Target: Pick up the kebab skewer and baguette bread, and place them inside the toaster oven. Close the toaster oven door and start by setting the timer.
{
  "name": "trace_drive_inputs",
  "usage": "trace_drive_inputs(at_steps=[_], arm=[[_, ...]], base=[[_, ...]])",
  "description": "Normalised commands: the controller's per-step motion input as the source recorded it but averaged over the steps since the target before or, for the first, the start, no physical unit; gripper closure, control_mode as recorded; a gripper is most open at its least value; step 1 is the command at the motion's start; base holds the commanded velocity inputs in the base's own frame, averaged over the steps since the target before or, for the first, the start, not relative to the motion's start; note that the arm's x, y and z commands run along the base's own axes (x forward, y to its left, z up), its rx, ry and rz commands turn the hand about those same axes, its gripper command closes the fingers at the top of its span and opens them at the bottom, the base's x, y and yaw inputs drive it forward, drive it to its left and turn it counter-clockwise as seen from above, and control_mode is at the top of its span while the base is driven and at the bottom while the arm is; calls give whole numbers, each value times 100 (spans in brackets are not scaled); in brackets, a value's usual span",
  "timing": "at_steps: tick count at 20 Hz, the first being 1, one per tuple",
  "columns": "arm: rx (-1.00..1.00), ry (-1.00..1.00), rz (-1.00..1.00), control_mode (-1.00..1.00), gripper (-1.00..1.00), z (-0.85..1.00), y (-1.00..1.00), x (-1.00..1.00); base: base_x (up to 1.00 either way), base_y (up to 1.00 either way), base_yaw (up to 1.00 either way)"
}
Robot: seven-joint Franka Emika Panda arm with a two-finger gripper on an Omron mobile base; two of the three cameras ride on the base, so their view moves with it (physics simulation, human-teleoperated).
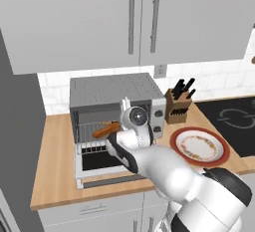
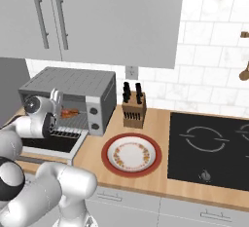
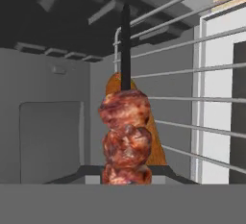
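The pincer is closed on the kebab skewer, whose long axis runs up and down in the hand view, above the rack's front edge, the baguette just behind it.

The arm covers the right of the oven mouth and part of the door. The gripper's fingertips are hidden. Behind the skewer, most of the baguette is hidden. The skewer's lower end is cut off.
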Motion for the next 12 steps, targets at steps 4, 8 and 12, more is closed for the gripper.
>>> trace_drive_inputs(at_steps=[4,8,12], arm=[[0,4,0,-100,100,0,11,29],[0,6,0,-100,100,0,3,14],[0,11,0,-100,100,22,0,-3]], base=[[0,0,0],[0,0,0],[0,0,0]])
